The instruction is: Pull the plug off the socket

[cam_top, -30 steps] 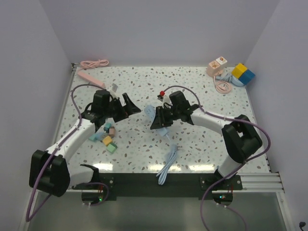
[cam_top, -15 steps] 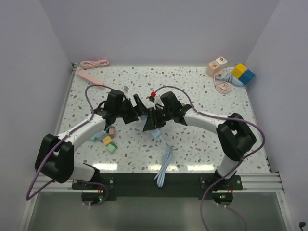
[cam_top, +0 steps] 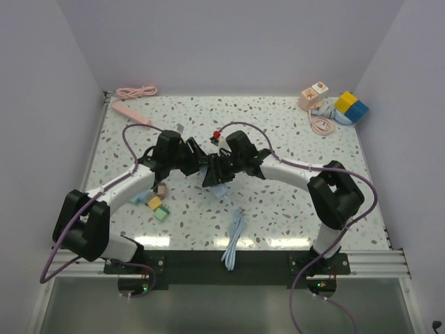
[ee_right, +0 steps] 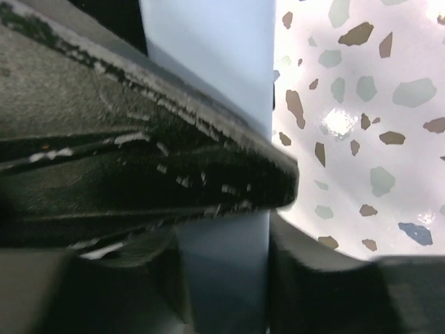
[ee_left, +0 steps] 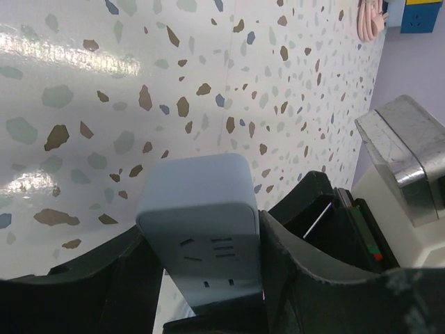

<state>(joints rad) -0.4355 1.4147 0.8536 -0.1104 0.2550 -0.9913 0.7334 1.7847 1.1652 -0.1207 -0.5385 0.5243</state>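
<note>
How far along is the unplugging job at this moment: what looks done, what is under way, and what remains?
Done: the right gripper grips the light blue socket block at mid-table, its cable trailing toward the near edge. In hand: the left gripper brackets the block's free end; whether it is clamped is unclear. Left: the pull apart. The plug is hidden, so no separation shows.

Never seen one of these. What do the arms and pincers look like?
The left arm and right arm match: slim white links between chunky black joints. The left gripper and right gripper are black, with scuffed fingers. A purple cable loops along each arm. A bit of green shows near the right wrist.
</note>
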